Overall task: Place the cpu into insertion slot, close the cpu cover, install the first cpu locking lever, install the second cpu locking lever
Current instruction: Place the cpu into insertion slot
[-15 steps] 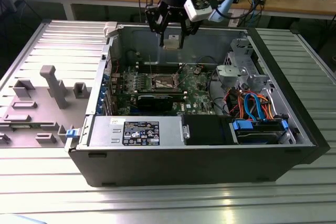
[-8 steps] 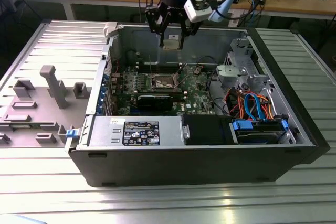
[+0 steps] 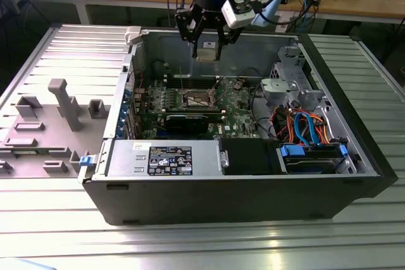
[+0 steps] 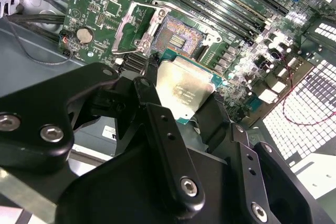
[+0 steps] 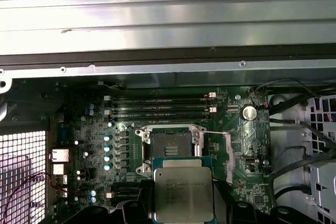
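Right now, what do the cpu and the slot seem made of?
cpu: silvery metal lid with a dull, soft sheen, on a green rim, probably laminate. slot: brownish-gold contact field, likely fine metal pins, inside a shiny silver metal border.

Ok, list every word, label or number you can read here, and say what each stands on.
Nothing reads clearly.
The cpu, held in the tool: lines of print on its metal top, too small to read.
The black label on the power supply box: white print, too small to read.
The motherboard: white markings, too small to read.
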`<state>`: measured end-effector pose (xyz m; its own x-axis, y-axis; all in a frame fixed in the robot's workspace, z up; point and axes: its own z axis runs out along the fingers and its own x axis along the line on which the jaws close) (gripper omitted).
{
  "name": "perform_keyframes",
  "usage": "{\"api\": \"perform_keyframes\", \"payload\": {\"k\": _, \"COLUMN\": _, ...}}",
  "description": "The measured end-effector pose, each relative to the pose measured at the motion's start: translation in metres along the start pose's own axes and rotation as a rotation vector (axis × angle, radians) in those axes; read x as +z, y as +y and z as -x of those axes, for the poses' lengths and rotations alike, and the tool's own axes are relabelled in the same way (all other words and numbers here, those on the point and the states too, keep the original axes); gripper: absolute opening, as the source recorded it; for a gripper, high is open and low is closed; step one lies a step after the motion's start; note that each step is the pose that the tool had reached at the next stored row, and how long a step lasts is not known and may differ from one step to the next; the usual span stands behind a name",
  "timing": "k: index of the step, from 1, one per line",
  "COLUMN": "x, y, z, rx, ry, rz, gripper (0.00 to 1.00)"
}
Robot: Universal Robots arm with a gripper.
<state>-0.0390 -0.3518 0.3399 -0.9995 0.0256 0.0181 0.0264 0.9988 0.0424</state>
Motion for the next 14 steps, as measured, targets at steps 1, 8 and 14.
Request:
{"api": "perform_keyframes", "payload": {"k": 1, "x": 0.0001, "y": 0.0000, "z": 0.0000, "rx": 0.000, "ry": 0.0000, "rz": 0.0000, "gripper": 0.55}}
{"api": "perform_keyframes", "payload": {"k": 8, "x": 0.0046, "y": -0.0002, "z": 0.0000, "rx": 0.000, "ry": 0.0000, "rz": 0.0000, "gripper": 0.55}}
{"api": "perform_keyframes", "payload": {"k": 14, "x": 0.0056, "y": -0.0002, "z": 0.0001, "rx": 0.000, "ry": 0.0000, "rz": 0.0000, "gripper": 0.55}}
